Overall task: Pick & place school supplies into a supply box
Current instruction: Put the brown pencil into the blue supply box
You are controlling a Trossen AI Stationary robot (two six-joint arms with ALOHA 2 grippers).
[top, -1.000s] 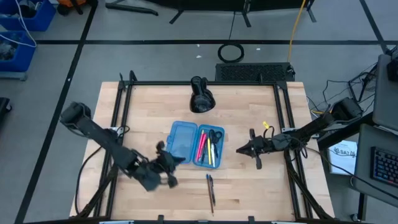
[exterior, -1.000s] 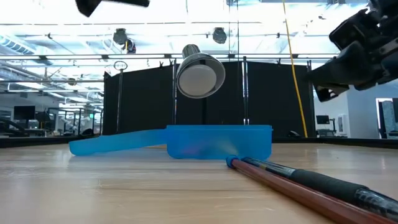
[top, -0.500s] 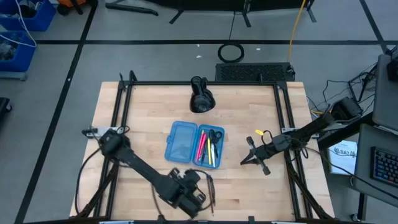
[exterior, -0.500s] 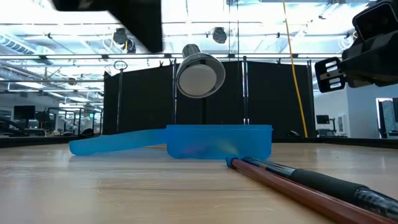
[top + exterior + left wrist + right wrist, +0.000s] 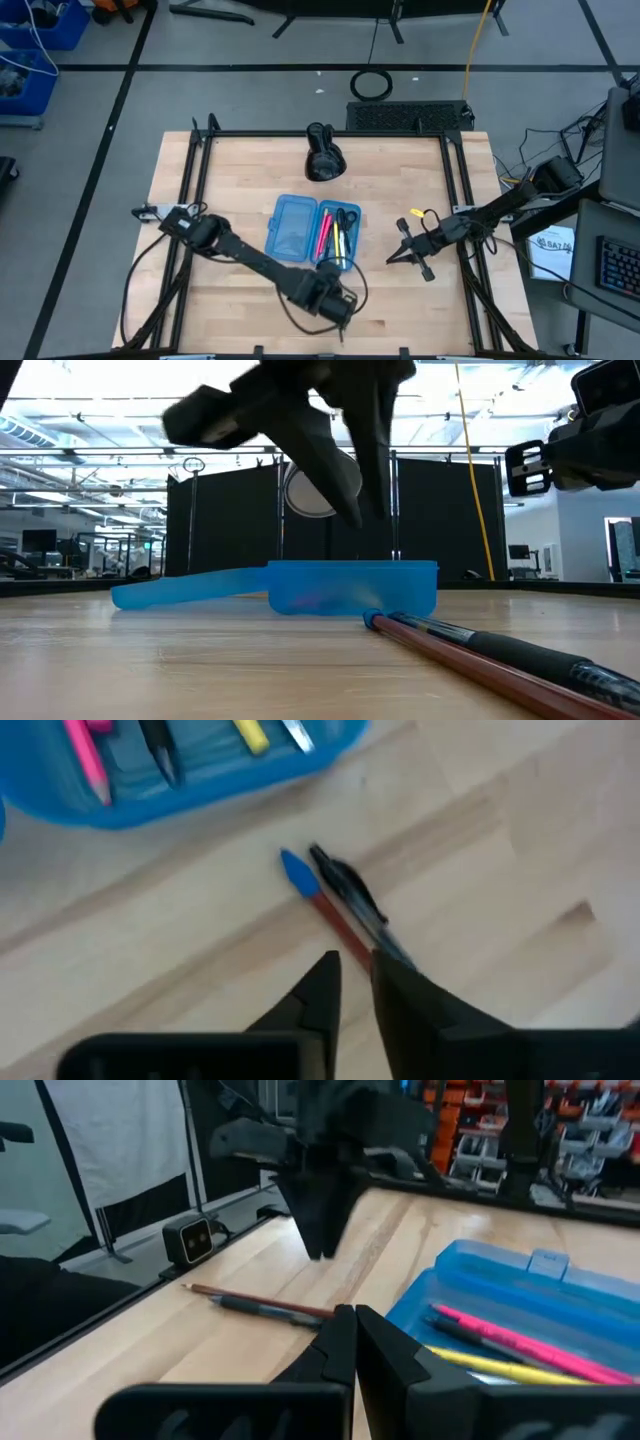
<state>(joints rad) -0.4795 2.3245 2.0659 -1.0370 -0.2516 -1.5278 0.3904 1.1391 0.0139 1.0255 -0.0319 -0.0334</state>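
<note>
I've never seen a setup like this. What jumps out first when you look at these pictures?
The bright blue supply box lies open mid-table, with pink and yellow pens in its right half. The left gripper hangs just above two pens lying together on the bare wood near the table's front edge, in front of the box. The right gripper waits to the box's right, fingers shut.

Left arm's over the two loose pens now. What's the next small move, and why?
Probably lower the left gripper onto the black pen, opening the narrowly parted jaws wider first. It hangs just above that pen and the red pencil, which lie side by side on the table outside the open blue case. The right gripper waits shut to the side.
</note>
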